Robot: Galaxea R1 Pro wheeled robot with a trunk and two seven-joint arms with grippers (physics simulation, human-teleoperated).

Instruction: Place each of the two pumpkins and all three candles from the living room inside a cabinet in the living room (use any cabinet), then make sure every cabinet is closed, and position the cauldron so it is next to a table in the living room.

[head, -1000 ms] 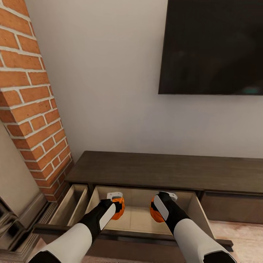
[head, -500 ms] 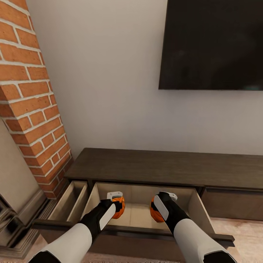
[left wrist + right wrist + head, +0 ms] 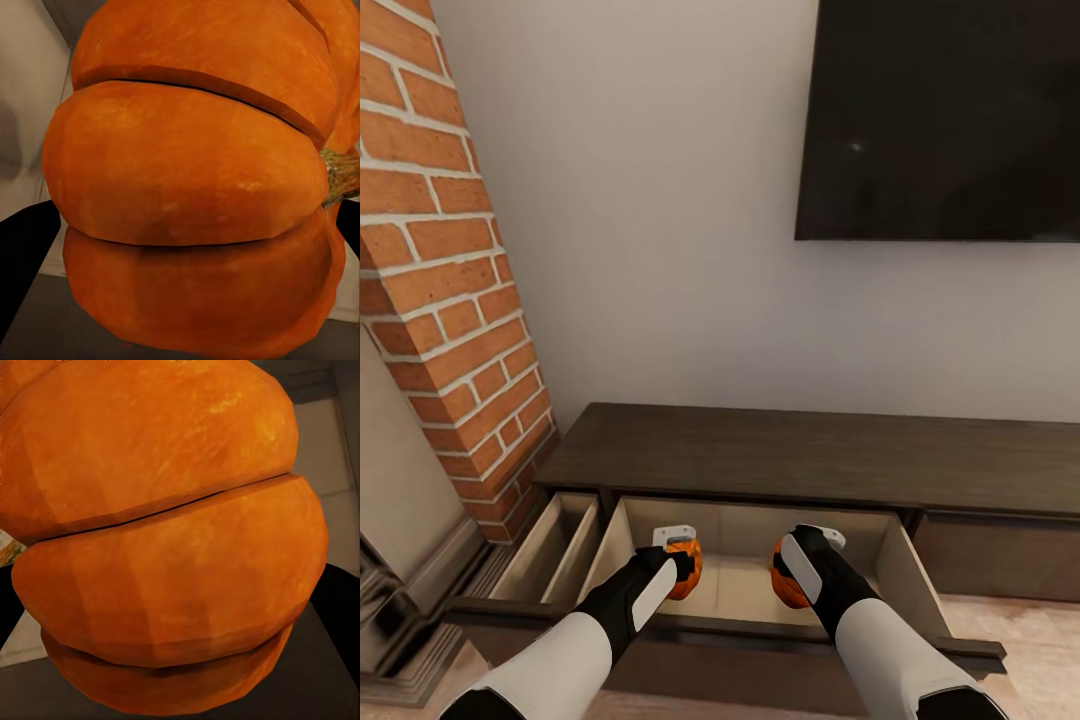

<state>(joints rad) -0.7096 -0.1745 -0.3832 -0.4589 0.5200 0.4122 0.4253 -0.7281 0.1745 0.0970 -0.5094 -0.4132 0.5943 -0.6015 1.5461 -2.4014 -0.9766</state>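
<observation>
The left pumpkin (image 3: 686, 567) sits tight in the left claw (image 3: 678, 560). The right pumpkin (image 3: 788, 585) sits tight in the right claw (image 3: 800, 570). Both hang over the big open drawer (image 3: 740, 590) of the cabinet (image 3: 780, 455). A small drawer (image 3: 550, 550) on the left is open too. A dark TV (image 3: 940, 120) hangs on the far wall.

Low dark-brown cabinet (image 3: 810, 455) against the wall.
2 pale-lined drawers (image 3: 735, 585) stand pulled out at its left; its top is bare.
</observation>
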